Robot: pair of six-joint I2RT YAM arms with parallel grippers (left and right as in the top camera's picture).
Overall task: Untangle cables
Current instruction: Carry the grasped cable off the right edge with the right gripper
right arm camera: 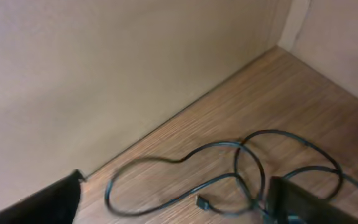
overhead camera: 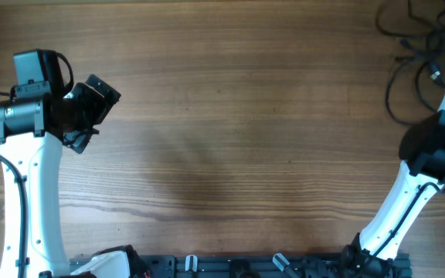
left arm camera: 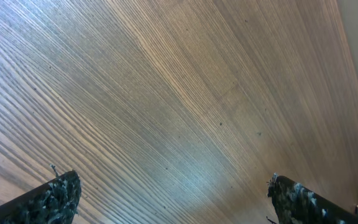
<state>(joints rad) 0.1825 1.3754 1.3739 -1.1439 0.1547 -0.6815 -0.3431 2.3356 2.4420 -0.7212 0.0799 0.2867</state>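
Note:
The cables (overhead camera: pixel 417 40) lie as thin black loops in the table's far right corner, beside my white right arm (overhead camera: pixel 416 185). In the right wrist view the cables (right arm camera: pixel 169 159) form loose overlapping loops on the wood, with a small plug end (right arm camera: pixel 202 202) lying free. My right gripper (right arm camera: pixel 176 186) hovers over them, open, its dark fingers (right arm camera: pixel 303 202) on either side and nothing held. My left gripper (overhead camera: pixel 91 108) is far off at the table's left. In its own view the left gripper (left arm camera: pixel 176 199) is open over bare wood, fingertips (left arm camera: pixel 58 196) wide apart.
A beige wall (right arm camera: pixel 104 74) runs along the table's edge just behind the cables and meets a second wall at the corner (right arm camera: pixel 284 37). A black rail (overhead camera: pixel 269 266) with the arm bases lines the near edge.

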